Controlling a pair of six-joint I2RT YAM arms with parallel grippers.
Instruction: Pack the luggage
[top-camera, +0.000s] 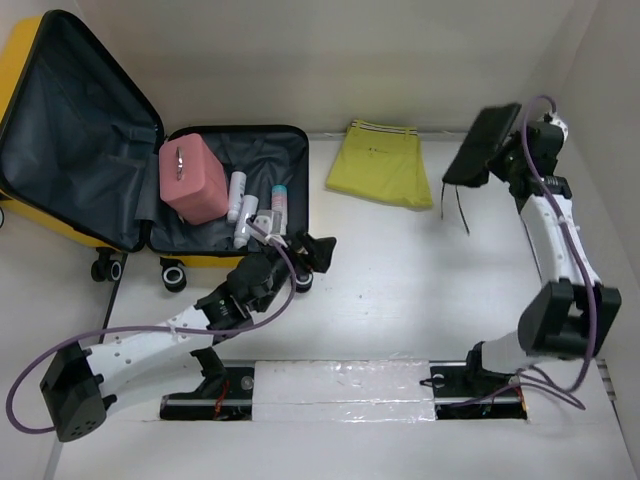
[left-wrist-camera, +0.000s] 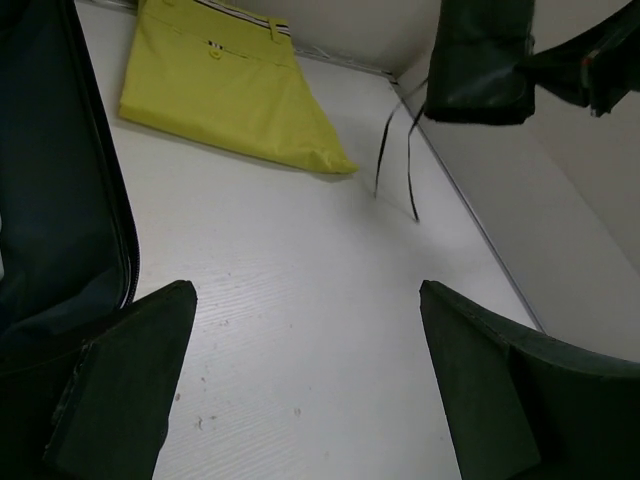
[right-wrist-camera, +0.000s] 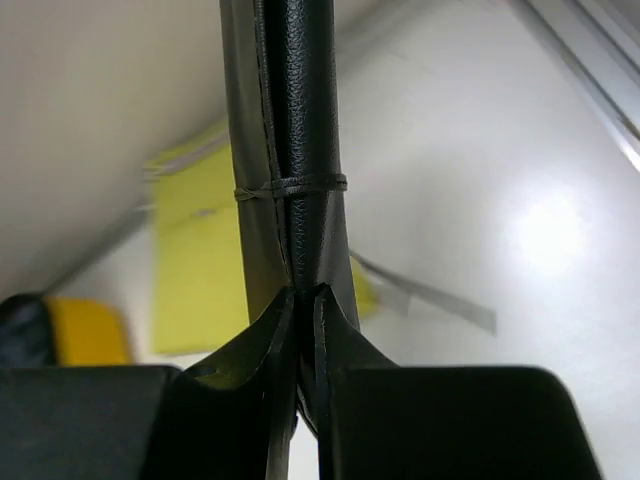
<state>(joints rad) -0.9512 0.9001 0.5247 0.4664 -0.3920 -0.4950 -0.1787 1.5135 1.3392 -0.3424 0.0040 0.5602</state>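
The yellow luggage lies open at the far left, its dark grey lining showing. A pink pouch and small white bottles lie in its lower half. My left gripper hovers just right of the luggage's front corner, open and empty; the lining's edge shows to its left. My right gripper is raised at the far right, shut on a flat black leather-look case with thin cords dangling. The fingers pinch the case's edge.
A folded yellow garment lies on the white table at the back, between the luggage and the right arm. The luggage's caster wheels stick out toward me. White walls close in the table behind and on the right.
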